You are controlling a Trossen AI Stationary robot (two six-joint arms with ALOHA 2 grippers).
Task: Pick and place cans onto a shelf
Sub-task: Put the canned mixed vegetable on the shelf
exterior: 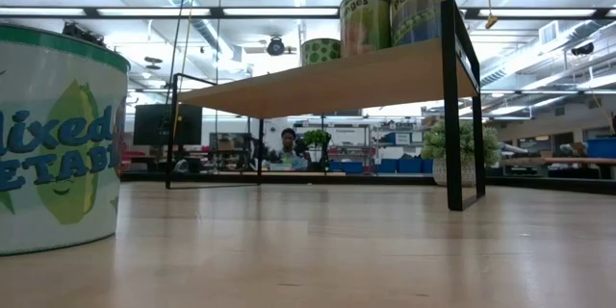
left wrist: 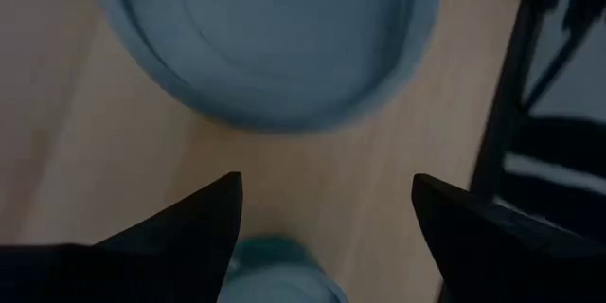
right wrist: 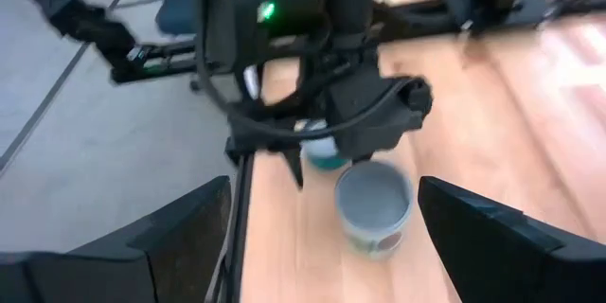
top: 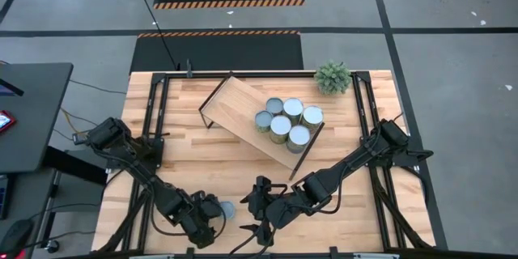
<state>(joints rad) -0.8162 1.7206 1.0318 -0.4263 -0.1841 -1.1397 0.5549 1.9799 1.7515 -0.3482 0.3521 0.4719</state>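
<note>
Several cans [top: 289, 120] stand on the light wood shelf [top: 243, 105], bunched toward its right end; the low view shows three of them [exterior: 395, 14] on the board. A pale-blue-topped can [top: 227, 209] stands upright on the table near the front edge, and it fills the left of the low view [exterior: 58, 135]. My left gripper [top: 212, 214] points down just left of it, open [left wrist: 327, 182]. A second pale blue round top [left wrist: 279, 270] shows far back between its fingers, which stand apart from it. My right gripper [top: 257, 213] is open and empty [right wrist: 324, 182], just right of the can [right wrist: 374, 204].
A small potted plant [top: 333, 77] stands at the table's far right corner. Black frame rails [top: 154, 121] run along both sides of the table. The two grippers are close together at the near edge. A person [exterior: 289, 144] sits far off in the room.
</note>
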